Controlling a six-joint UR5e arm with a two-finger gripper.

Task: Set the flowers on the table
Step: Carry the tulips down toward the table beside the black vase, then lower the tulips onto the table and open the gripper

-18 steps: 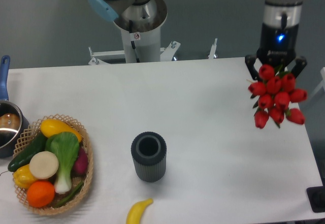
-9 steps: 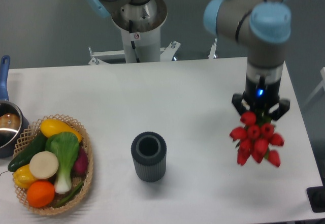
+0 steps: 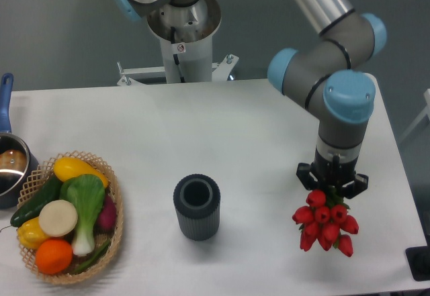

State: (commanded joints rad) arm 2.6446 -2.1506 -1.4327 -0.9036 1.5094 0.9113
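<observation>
Arm: a grey UR5e with blue joint caps is seen reaching down over the right part of the surface (image 3: pixel 255 128), wrist pointed straight down.
Gripper (image 3: pixel 332 187): held low above the right front area; its dark fingers (image 3: pixel 304 172) are seen clamped on the flowers, closed in at the top of the bunch.
Flowers (image 3: pixel 324 224): a tight cluster of red tulip buds is seen directly below the gripper, heads turned toward the camera; stems and leaves are mostly hidden behind the buds and the gripper. Whether the bunch touches the surface cannot be told from this view.
Position of flowers: over the right front part of the surface, well apart from the cup and far from the basket.
Cup (image 3: pixel 197 207): a dark ribbed cylinder, upright, open at the top, is placed near the front centre.
Basket (image 3: pixel 115 202): a round wicker basket is set at the left front; a green-leafed white-stalked vegetable (image 3: pixel 85 205), a cucumber (image 3: pixel 37 201), a yellow squash (image 3: pixel 74 168), an orange (image 3: pixel 54 256), a yellow pepper (image 3: pixel 30 232) and a pale round slice (image 3: pixel 58 217) are held in it.
Pot (image 3: pixel 12 165): a metal pot with a blue handle is seen at the left edge, just beside the basket, partly cut off.
Arm base (image 3: pixel 183 27): a grey pedestal is mounted behind the far edge.
</observation>
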